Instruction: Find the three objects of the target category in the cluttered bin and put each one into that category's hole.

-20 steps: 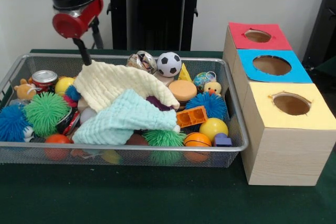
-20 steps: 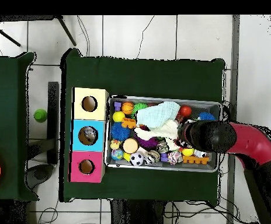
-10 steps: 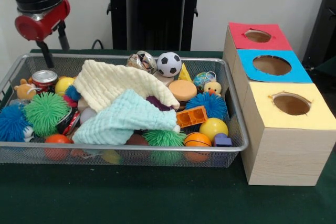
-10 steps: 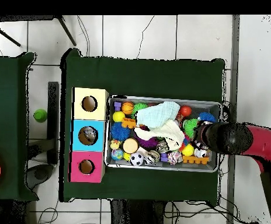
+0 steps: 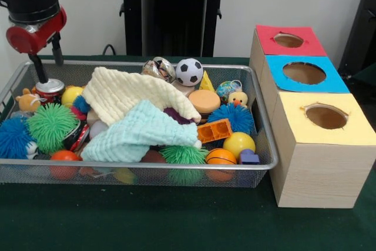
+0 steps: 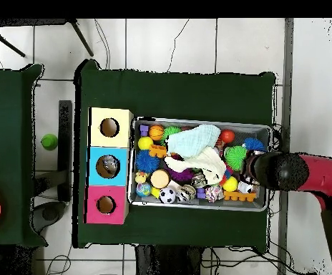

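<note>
A wire bin point(image 5: 147, 168) holds a heap of toys. A cream cloth point(image 5: 132, 92) and a mint cloth point(image 5: 138, 133) cover its middle. Around them lie a soccer ball point(image 5: 189, 72), green spiky balls point(image 5: 50, 126), a blue spiky ball point(image 5: 232, 116), an orange brick point(image 5: 214, 130), a yellow ball point(image 5: 238, 143) and a small duck point(image 5: 238, 98). My gripper point(image 5: 51, 72) hangs open at the bin's left end, one fingertip just above a red can point(image 5: 50, 86), holding nothing. In the overhead view the arm's head point(image 6: 272, 170) hides the fingers.
Right of the bin stands a row of three wooden boxes with round holes: red point(image 5: 267, 42), blue point(image 5: 276, 77) and yellow point(image 5: 294, 130). In the overhead view something grey lies inside the blue box's hole point(image 6: 107, 166). A teddy point(image 5: 26, 99) sits beside the can.
The arm has swung from the cream cloth's edge to the bin's left end and come down over the red can. The cloths and toys lie as before.
</note>
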Tool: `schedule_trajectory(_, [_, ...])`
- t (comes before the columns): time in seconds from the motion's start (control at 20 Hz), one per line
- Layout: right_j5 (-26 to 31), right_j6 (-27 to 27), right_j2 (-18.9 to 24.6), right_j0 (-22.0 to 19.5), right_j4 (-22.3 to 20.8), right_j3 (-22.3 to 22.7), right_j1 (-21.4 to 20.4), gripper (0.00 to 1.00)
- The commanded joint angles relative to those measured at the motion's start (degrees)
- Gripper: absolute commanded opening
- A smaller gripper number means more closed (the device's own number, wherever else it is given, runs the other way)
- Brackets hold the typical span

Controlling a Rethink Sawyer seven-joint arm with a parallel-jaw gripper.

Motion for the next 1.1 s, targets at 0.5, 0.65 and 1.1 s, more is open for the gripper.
schedule_trajectory(0.5, [1.5, -14.0, 1.9, 1.8, -10.3, -2.4, 2.0, 1.00])
schedule_trajectory(0.65, [1.1, -12.9, 2.2, 1.8, -10.3, -2.0, 2.2, 1.00])
schedule_trajectory(1.1, [-4.0, -11.4, 3.3, 0.7, -11.9, -1.6, 3.1, 1.00])
